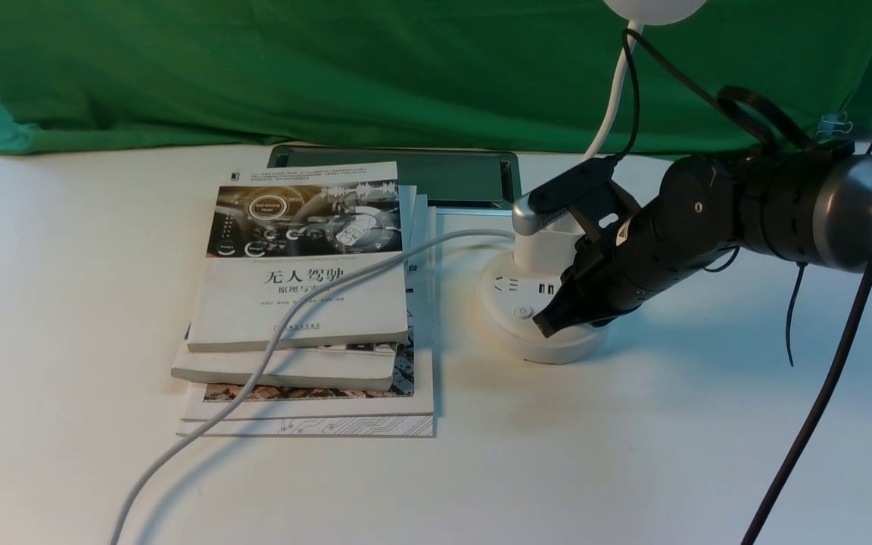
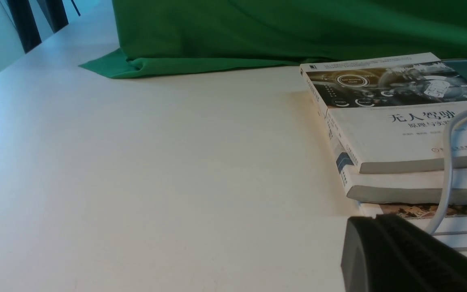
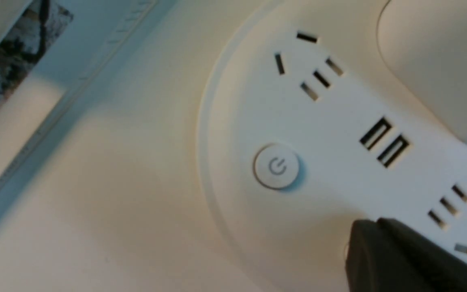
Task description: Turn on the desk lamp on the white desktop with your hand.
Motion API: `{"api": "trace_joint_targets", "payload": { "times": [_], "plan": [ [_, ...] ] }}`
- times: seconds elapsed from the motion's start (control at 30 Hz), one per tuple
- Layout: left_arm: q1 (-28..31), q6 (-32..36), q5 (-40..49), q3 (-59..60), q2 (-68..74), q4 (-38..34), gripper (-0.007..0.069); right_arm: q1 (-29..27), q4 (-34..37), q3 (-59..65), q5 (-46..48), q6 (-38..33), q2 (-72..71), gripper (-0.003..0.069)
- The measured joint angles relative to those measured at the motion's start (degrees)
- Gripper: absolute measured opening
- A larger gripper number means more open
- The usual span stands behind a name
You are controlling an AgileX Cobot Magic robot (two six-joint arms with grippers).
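Note:
The white desk lamp (image 1: 534, 329) stands on the white desktop (image 1: 633, 454), right of the books. Its round base bears sockets and a round power button (image 1: 521, 311); its gooseneck (image 1: 608, 113) rises to the round head (image 1: 652, 9) at the top edge. My right gripper (image 1: 544, 325) is shut and empty, its tip on the base just right of that button. In the right wrist view the tip (image 3: 365, 231) covers most of a second button beside the power button (image 3: 277, 166). My left gripper (image 2: 363, 227) is shut and empty, raised at the front left, away from the books.
A stack of books (image 1: 307, 303) lies left of the lamp, with the lamp's white cable (image 1: 269, 348) running over it to the front edge. A dark tray (image 1: 406, 174) lies behind the books. Green cloth (image 1: 330, 68) covers the back. Black cables (image 1: 822, 393) hang from my right arm.

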Motion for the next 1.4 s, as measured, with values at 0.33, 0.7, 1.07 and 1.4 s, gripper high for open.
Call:
{"api": "trace_joint_targets", "payload": {
  "times": [0.33, 0.7, 1.07, 1.4],
  "plan": [
    [0.0, 0.0, 0.0, 0.0, 0.0, 0.0, 0.0021, 0.5, 0.0, -1.3, 0.8, 0.1, 2.1, 0.003],
    [0.0, 0.0, 0.0, 0.0, 0.0, 0.0, 0.0021, 0.9, -0.5, 0.0, 3.0, 1.5, -4.1, 0.0032],
    [0.0, 0.0, 0.0, 0.0, 0.0, 0.0, 0.0021, 0.9, -1.2, 13.0, 0.7, 4.6, -30.2, 0.004],
    [0.0, 0.0, 0.0, 0.0, 0.0, 0.0, 0.0021, 0.9, -1.3, 33.4, -11.6, 9.4, -59.2, 0.0059]
  ]
}}
